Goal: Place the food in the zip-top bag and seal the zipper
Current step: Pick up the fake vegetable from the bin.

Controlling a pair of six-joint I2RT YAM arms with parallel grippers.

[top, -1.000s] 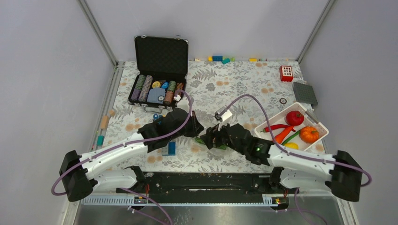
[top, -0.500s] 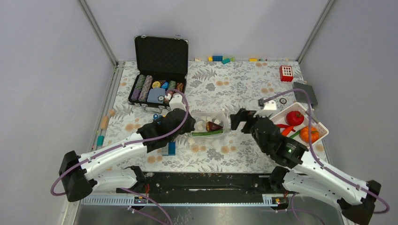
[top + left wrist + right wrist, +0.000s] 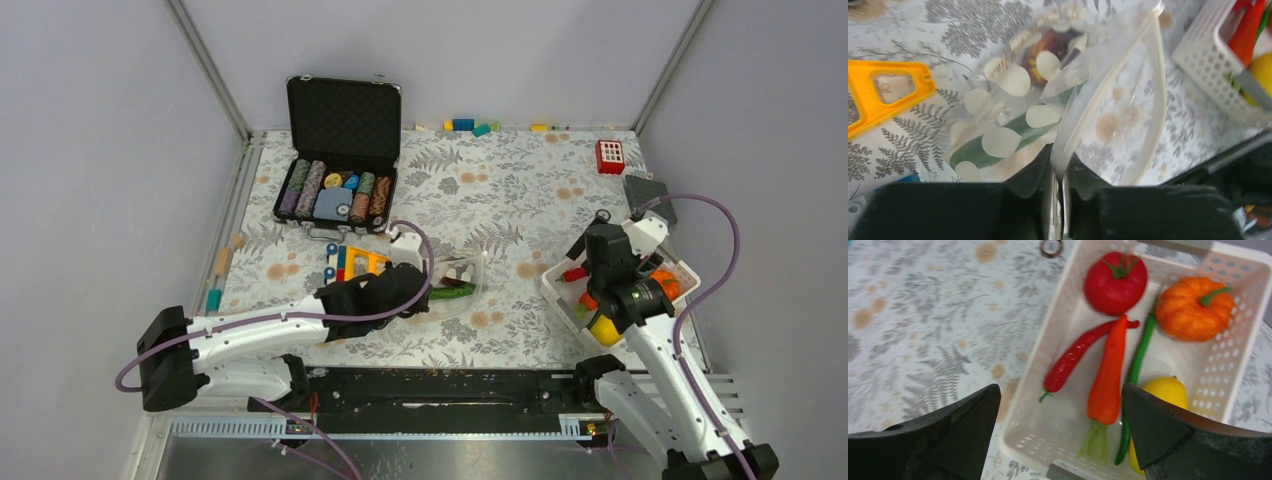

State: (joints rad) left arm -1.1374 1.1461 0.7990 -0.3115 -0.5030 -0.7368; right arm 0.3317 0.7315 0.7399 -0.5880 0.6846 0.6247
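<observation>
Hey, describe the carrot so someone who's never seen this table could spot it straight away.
Look at the white slotted basket on the right side of the floral table. The carrot lies in its middle, between the red chili and the thin green pod. It is the only long orange piece, with pale green stalks at one end; the orange pumpkin is round.

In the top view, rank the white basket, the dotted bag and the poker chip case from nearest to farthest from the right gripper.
1. Nearest: white basket, under the right gripper, right side.
2. Next: zip-top bag, table centre, to its left.
3. Farthest: poker chip case, far left rear.
</observation>
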